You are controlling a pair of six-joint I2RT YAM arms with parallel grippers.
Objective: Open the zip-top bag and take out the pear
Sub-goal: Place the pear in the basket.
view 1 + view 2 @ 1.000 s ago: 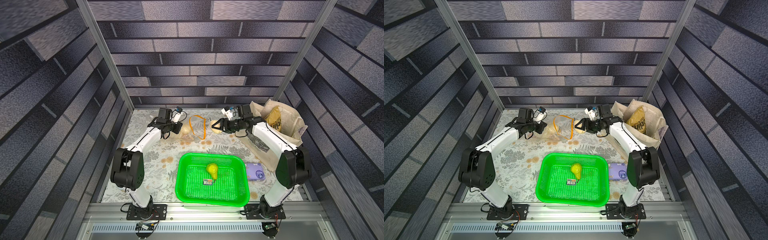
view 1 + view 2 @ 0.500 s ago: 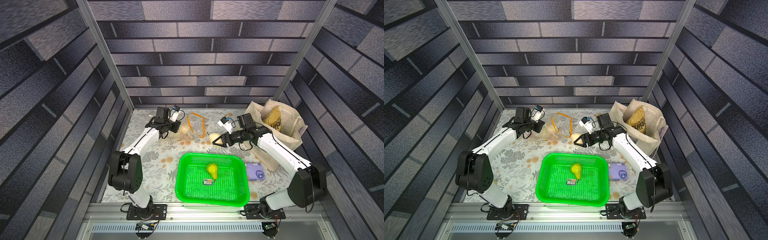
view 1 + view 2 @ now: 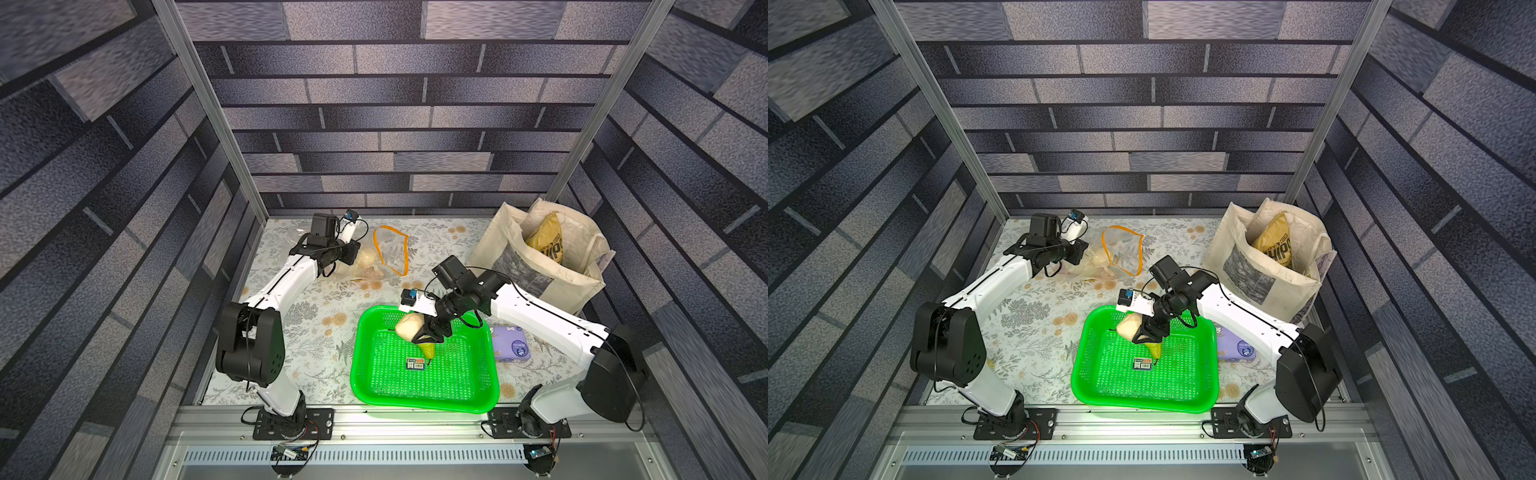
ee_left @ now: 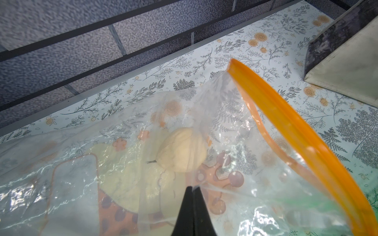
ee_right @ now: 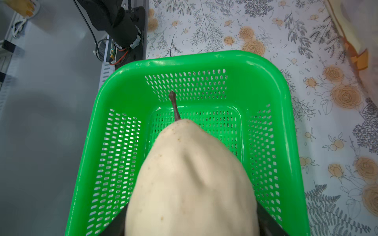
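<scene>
right gripper (image 3: 423, 335) grasping pear (image 3: 408, 325) | left gripper (image 4: 192, 189) clenched on zip-top bag (image 4: 225, 114) | risk: dropped high, pear may strike yellow fruit (image 3: 429, 352) in green basket (image 3: 360, 386) beneath right gripper

yellow packet (image 3: 1276, 246), lettering "HIPS" partly visible

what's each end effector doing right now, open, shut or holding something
Left end effector: shut, pinching the crinkly clear plastic zip-top bag with the orange zip strip.
Right end effector: gripping the pale cream pear over the green plastic basket.
</scene>
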